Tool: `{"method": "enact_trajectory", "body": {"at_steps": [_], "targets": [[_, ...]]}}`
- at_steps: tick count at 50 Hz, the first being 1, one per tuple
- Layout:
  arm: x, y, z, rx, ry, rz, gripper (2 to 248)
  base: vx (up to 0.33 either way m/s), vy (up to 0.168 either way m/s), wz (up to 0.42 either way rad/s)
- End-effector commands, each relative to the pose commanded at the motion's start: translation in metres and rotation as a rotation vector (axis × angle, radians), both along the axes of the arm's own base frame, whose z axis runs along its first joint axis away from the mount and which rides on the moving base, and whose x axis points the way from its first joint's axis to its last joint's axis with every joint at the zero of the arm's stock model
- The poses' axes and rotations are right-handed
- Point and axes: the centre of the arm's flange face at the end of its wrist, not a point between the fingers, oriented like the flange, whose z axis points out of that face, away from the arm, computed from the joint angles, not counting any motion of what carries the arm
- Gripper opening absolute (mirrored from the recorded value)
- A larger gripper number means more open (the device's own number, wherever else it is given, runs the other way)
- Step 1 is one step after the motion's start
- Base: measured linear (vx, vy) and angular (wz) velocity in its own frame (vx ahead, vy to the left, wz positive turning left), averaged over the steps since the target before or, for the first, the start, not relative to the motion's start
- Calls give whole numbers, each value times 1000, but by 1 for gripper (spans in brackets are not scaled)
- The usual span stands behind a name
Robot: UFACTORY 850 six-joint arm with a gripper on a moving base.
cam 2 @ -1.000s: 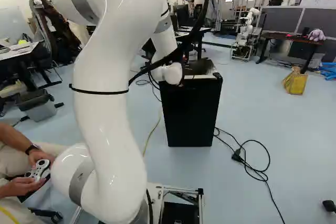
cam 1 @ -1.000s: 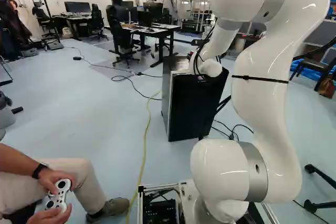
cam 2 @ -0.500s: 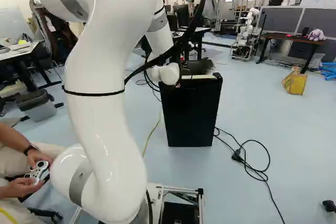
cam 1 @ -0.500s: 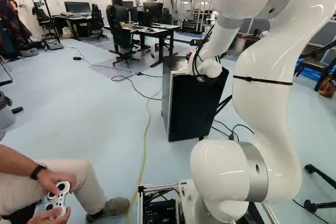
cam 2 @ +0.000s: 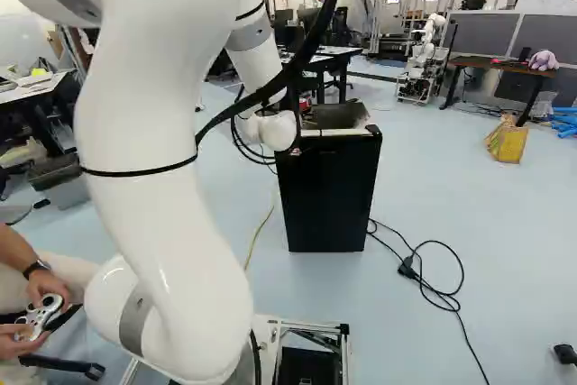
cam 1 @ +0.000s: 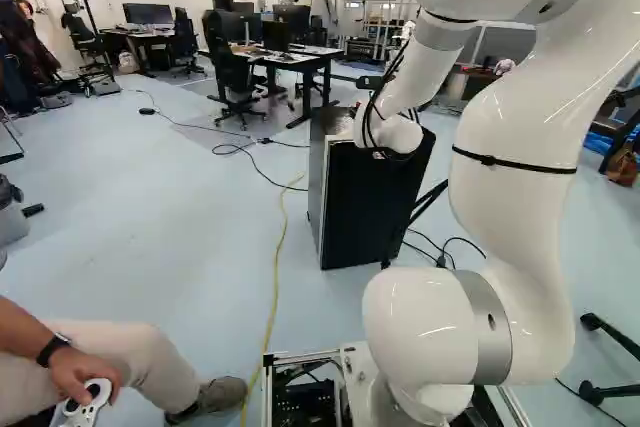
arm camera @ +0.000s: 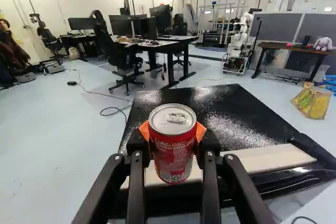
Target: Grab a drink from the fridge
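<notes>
A red drink can (arm camera: 173,153) with a silver top stands upright in my gripper (arm camera: 172,132), its orange pads pressed against both sides. Behind the can in the wrist view lies the shiny black top of the small fridge (arm camera: 226,116), with a pale strip along its near edge; whether the can touches the fridge, I cannot tell. Both base views show the black fridge (cam 1: 372,207) with my white wrist (cam 2: 278,129) by its upper near edge. There the wrist hides the fingers and most of the can. No fridge interior is visible.
Black cables (cam 2: 433,286) lie on the floor right of the fridge, a yellow cable (cam 1: 277,277) to its left. A person's hand (cam 1: 75,372) holds a controller close on the left. Desks (cam 1: 300,59) and another robot (cam 2: 421,56) stand farther back.
My arm has drawn back toward its base, its upper part swelling toward the cameras, and the wrist has shifted slightly left along the fridge's near edge. The base and fridge have not moved.
</notes>
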Motion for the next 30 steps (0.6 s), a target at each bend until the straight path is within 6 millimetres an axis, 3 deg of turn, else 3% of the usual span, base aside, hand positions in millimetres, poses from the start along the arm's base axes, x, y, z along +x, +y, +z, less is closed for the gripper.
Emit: {"method": "enact_trajectory", "body": {"at_steps": [30], "targets": [[-95,44,-4,-9,58,17,98,0,0,0]]}}
